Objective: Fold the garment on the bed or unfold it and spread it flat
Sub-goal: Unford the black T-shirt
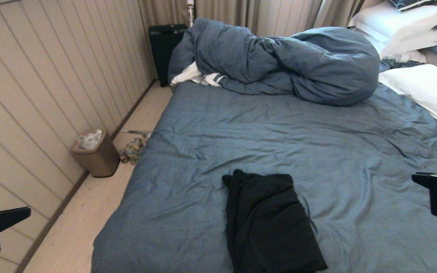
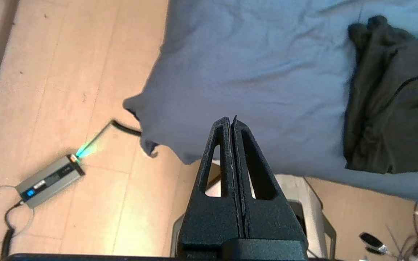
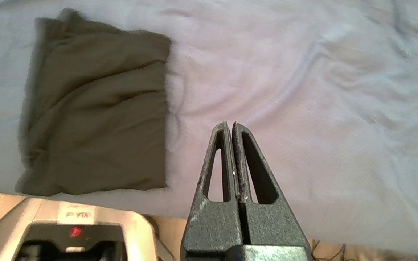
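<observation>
Two grippers are in view, and we find both well apart from the garment (image 1: 269,223), which serves as our landmark. We see the garment as a folded black rectangle lying flat on the wrinkled blue-grey sheet of the bed (image 1: 340,144), near the bed's front edge, with no print showing. We locate the left gripper (image 2: 232,121) to the left of the garment, out by the bed's left corner and above the wooden floor (image 2: 67,90); its two fingers are pressed together and hold nothing. We locate the right gripper (image 3: 230,125) to the right of the garment, over bare sheet; its fingers are likewise pressed together and empty. Beyond the garment, at the far end of the bed, we note the bunched duvet (image 1: 279,60), with white pillows (image 1: 404,26) to its right.
</observation>
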